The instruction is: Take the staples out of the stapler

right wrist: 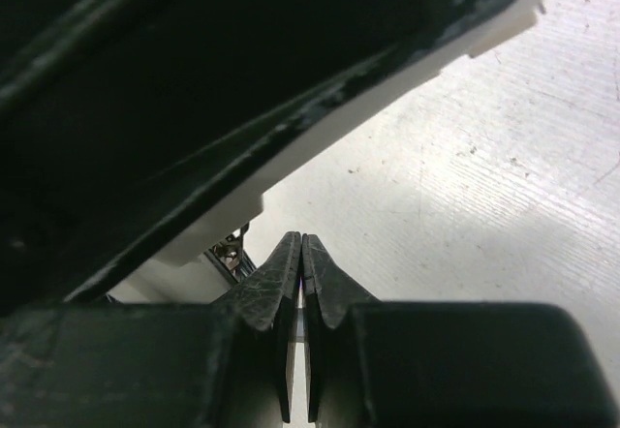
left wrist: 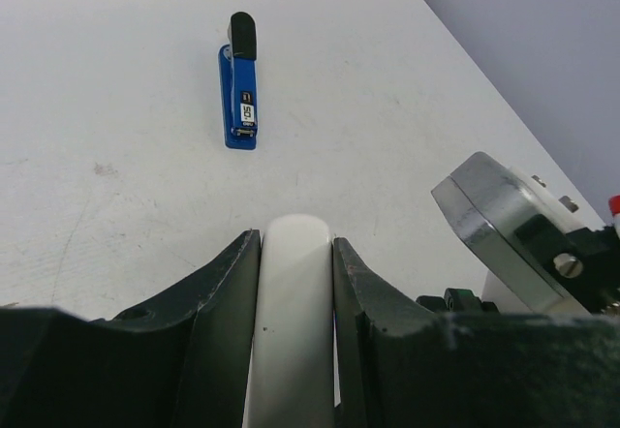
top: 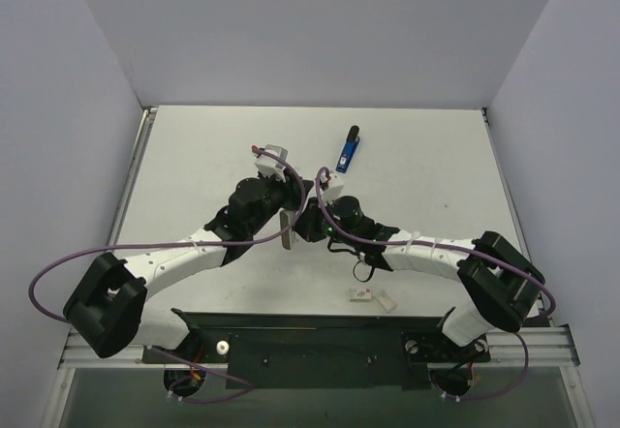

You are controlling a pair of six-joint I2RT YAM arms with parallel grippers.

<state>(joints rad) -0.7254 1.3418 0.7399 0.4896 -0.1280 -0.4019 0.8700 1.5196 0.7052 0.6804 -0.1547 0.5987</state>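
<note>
Stapler [left wrist: 241, 99] on table [left wrist: 116, 79], beyond the fingers [left wrist: 225, 321]

Counter [right wrist: 504, 186]: white, matt surface; fine scratches and small dark specks show at close range.

Stapler [left wrist: 242, 99]: blue plastic body with a light sheen, black matt cap at one end, white printed label on top.

Left end effector [left wrist: 295, 239]: its fingers [left wrist: 228, 302] are dark, matt plastic, with pale scuffs along the edges. The white rounded part [left wrist: 295, 312] between them is smooth, semi-gloss plastic.

Right end effector [right wrist: 301, 239]: dark, matt fingers with a grainy, worn surface.

Round housing [left wrist: 494, 220]: bare metal, brushed finish, with a bright rim.

Cables [top: 58, 273]: purple, smooth sheath.

Base rail [top: 542, 346]: light metal extrusion, satin finish.

Walls [top: 291, 31]: plain, matt panels.
</note>
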